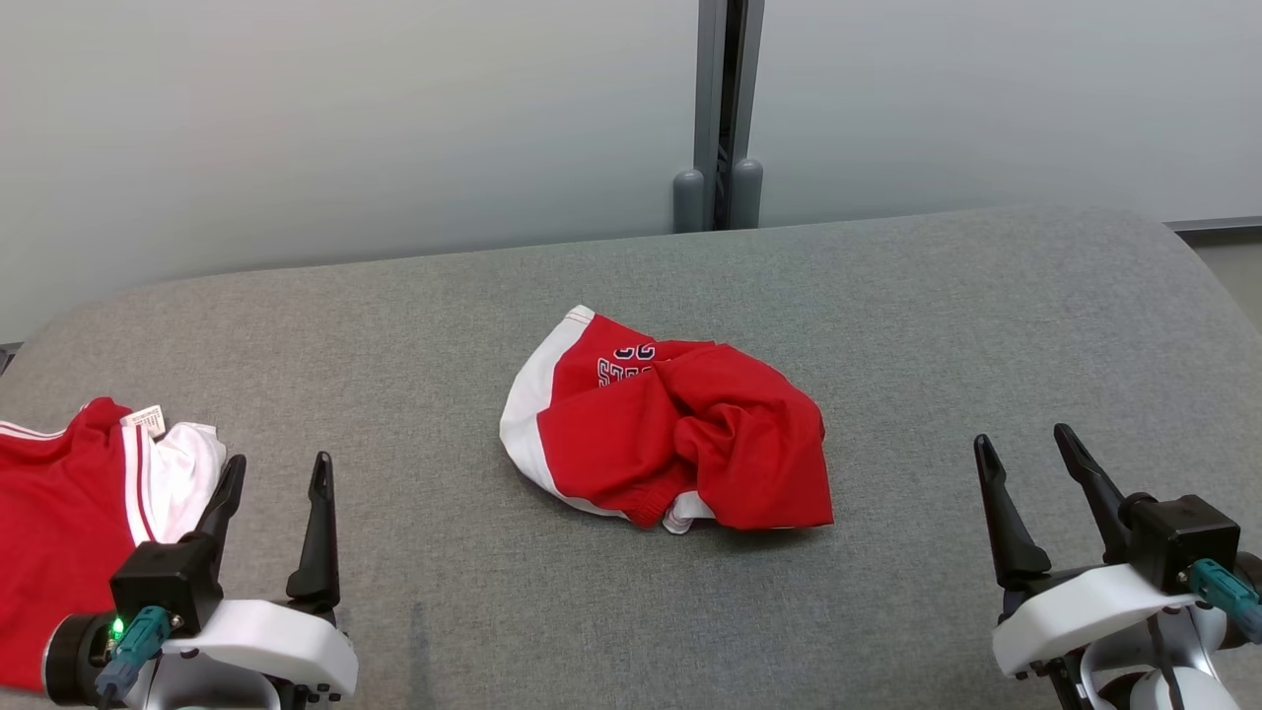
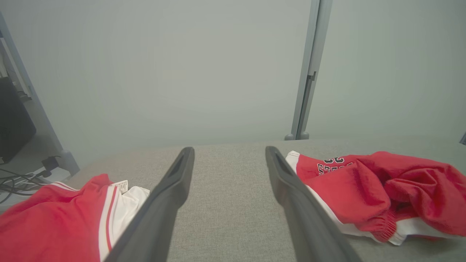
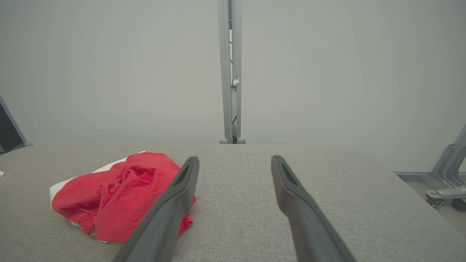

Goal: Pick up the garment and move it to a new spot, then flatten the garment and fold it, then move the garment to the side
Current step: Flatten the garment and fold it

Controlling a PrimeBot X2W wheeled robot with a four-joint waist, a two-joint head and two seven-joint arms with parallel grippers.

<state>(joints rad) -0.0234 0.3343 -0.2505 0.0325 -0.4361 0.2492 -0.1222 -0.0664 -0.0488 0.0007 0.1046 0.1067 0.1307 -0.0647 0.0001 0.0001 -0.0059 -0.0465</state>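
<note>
A crumpled red garment (image 1: pixel 670 434) with a white side panel and dark lettering lies bunched in the middle of the grey table (image 1: pixel 887 325). It also appears at the right of the left wrist view as the garment (image 2: pixel 378 189) and at the left of the right wrist view as the garment (image 3: pixel 120 193). My left gripper (image 1: pixel 276 473) stands open near the table's front left, well apart from it, with nothing between its fingers (image 2: pixel 171 193). Off to the front right my right gripper (image 1: pixel 1030 444) is open too, empty, its fingers (image 3: pixel 291 189) over bare cloth.
A second red and white garment (image 1: pixel 69 513) with a small label lies at the table's left edge, just left of my left gripper, also seen as that garment (image 2: pixel 62 222). Behind the table rises a pale wall with a grey post (image 1: pixel 725 108). A metal frame (image 3: pixel 447 174) stands off the right.
</note>
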